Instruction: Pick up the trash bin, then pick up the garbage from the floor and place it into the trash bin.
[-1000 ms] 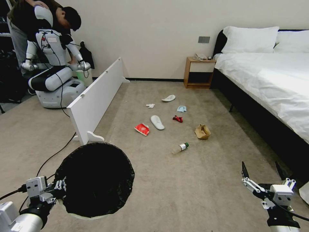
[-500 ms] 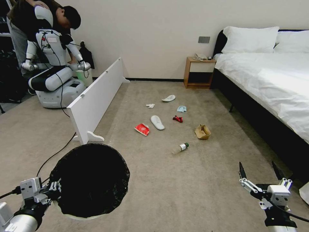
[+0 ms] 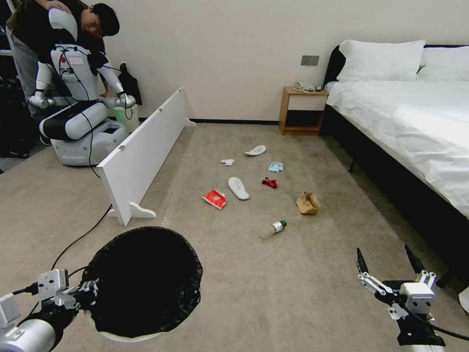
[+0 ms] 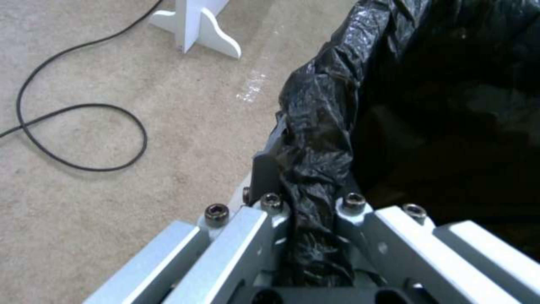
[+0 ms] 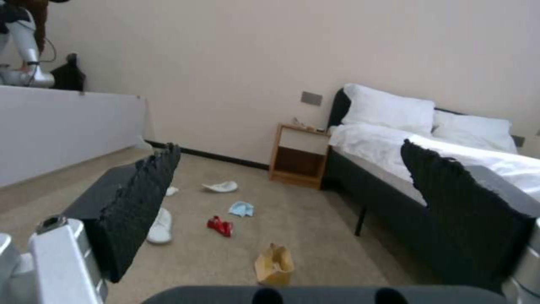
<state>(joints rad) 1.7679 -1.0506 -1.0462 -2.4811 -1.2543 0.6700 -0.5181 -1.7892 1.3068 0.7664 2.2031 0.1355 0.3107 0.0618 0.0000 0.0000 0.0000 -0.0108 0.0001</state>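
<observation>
The trash bin [image 3: 146,313], white with a black liner, hangs at the lower left of the head view. My left gripper [image 3: 89,289] is shut on its rim; the left wrist view shows the gripper [image 4: 306,202] pinching the folded liner [image 4: 320,126]. My right gripper [image 3: 383,259] stands open and empty at the lower right, over carpet. The garbage lies mid-floor: two white slippers [image 3: 238,187] [image 3: 256,150], red packet [image 3: 215,198], brown paper bag [image 3: 308,203], bottle [image 3: 273,228], red can [image 3: 269,182], blue mask [image 3: 275,167], tissue [image 3: 227,161]. Between the right gripper's fingers [image 5: 141,202] show the bag [image 5: 274,264] and can [image 5: 220,226].
A long white board [image 3: 146,146] stands on feet at the left, with a black cable [image 3: 80,237] on the carpet beside it. Behind it are another robot [image 3: 78,98] and a person. A bed [image 3: 415,127] runs along the right, with a nightstand [image 3: 300,110] at the wall.
The whole picture has shifted slightly down and left, so the camera moved. The bin and left gripper sit a little lower; the right gripper sits slightly further left. Both grips are unchanged.
</observation>
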